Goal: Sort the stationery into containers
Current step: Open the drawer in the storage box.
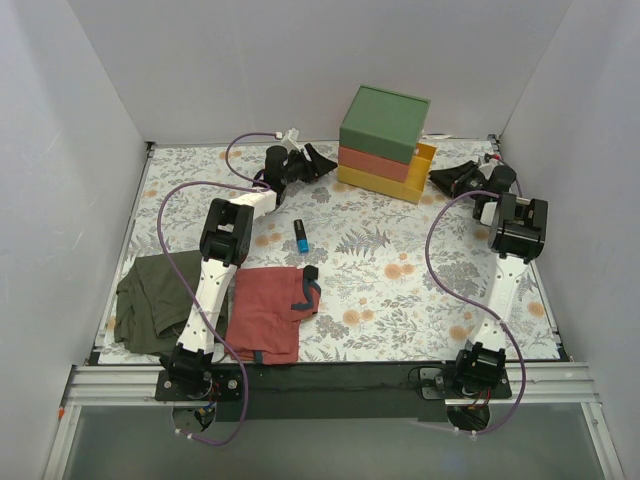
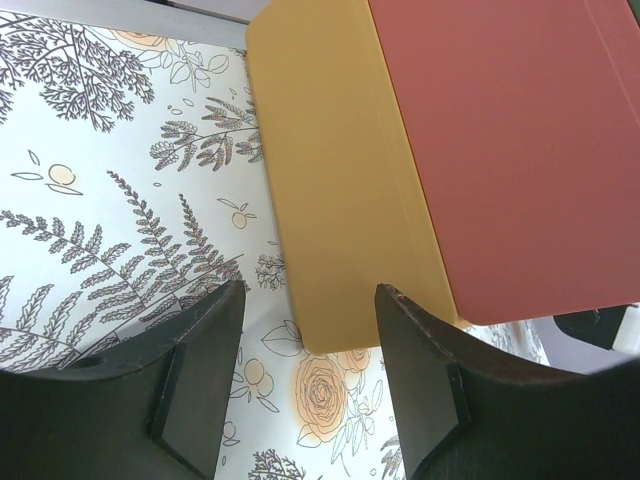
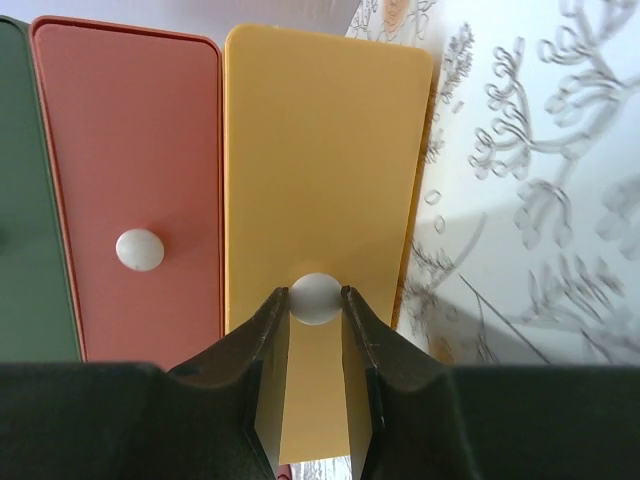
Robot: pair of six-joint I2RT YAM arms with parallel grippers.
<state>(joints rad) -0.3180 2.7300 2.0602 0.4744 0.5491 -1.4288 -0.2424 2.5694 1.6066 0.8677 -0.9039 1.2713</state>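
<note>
Since the yellow drawer (image 3: 320,150) must open, the right gripper (image 3: 317,300) clamps its white knob (image 3: 316,297) near the far edge of the desk (image 1: 400,285). The left gripper (image 2: 310,295), jaws apart, flanks the chest (image 1: 385,122), likely bracing it.

Table (image 1: 400,290): chest (image 1: 385,120), blue marker (image 1: 300,237), red cloth (image 1: 265,315), olive cloth (image 1: 155,300).

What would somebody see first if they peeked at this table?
Probably the green chest at the back of the flowery table, with its yellow drawer sticking out. The right gripper pinches that drawer's white knob. Nearer the front lie a red cloth, an olive cloth and a blue marker.
</note>
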